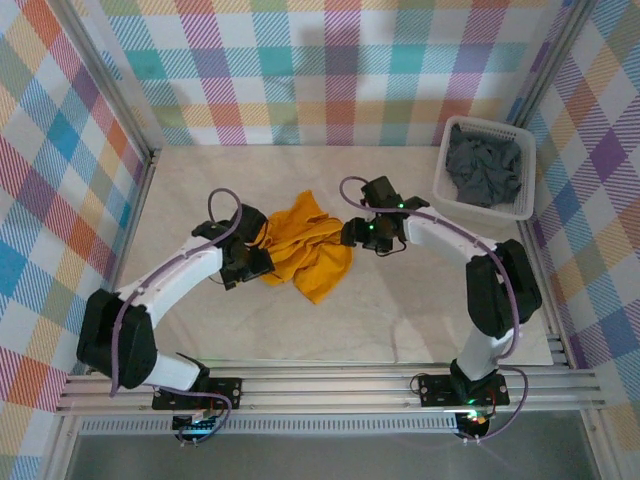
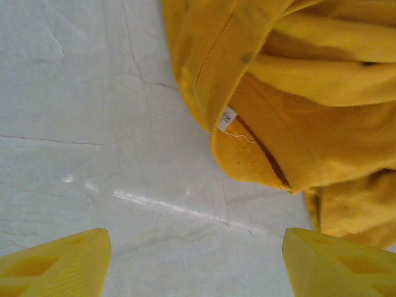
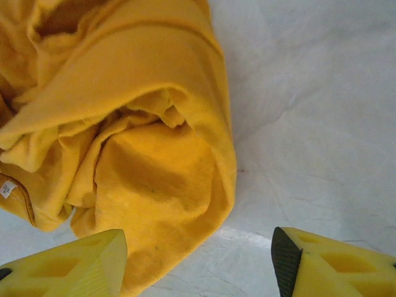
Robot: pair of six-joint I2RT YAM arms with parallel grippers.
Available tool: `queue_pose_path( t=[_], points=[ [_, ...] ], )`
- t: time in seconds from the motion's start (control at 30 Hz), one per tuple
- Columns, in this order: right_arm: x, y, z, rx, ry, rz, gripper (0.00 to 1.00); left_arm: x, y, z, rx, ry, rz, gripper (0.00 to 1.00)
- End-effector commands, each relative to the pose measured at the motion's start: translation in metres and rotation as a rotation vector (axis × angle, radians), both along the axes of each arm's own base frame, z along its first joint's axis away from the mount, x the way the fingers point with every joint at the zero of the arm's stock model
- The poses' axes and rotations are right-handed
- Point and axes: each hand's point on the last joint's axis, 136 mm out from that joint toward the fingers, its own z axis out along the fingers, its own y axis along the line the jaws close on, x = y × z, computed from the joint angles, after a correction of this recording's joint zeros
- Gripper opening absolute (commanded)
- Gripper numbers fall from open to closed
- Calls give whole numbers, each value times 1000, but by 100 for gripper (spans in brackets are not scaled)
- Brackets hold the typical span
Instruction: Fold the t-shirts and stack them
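An orange-yellow t-shirt (image 1: 305, 250) lies crumpled in a heap at the middle of the table. My left gripper (image 1: 248, 262) sits at its left edge and my right gripper (image 1: 358, 232) at its right edge. In the left wrist view the left gripper (image 2: 195, 266) is open over bare table, with the shirt's collar and white label (image 2: 228, 117) just beyond the fingertips. The right gripper (image 3: 198, 266) is open too, and a fold of the shirt (image 3: 136, 142) reaches down beside its left finger (image 3: 68, 266). Dark grey t-shirts (image 1: 487, 168) lie bunched in the basket.
The white slatted basket (image 1: 478, 211) stands at the back right, close to the checked side wall. Pale marbled tabletop (image 1: 400, 310) stretches in front of the shirt toward the arm bases. Checked walls enclose the table on three sides.
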Motion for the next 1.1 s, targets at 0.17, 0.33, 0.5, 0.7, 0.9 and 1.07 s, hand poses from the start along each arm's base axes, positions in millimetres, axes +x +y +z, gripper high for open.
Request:
queue_pose_path(
  t=[0.17, 0.33, 0.5, 0.7, 0.9, 1.07],
  points=[
    [-10, 15, -41, 68, 145, 24, 64, 35, -1, -37, 0, -19, 133, 62],
    [-4, 12, -61, 44, 188, 21, 57, 57, 7, -61, -8, -27, 190, 41],
    [6, -7, -57, 2, 158, -42, 13, 66, 21, -54, 19, -51, 235, 0],
    [26, -24, 4, 21, -31, -82, 0, 69, 34, 5, -69, -201, 285, 0],
    [62, -43, 85, 83, -199, -147, 0, 105, 51, 86, -289, -426, 349, 0],
    [81, -54, 144, 78, -328, -144, 0, 127, 55, 137, -298, -514, 295, 0]
  ],
)
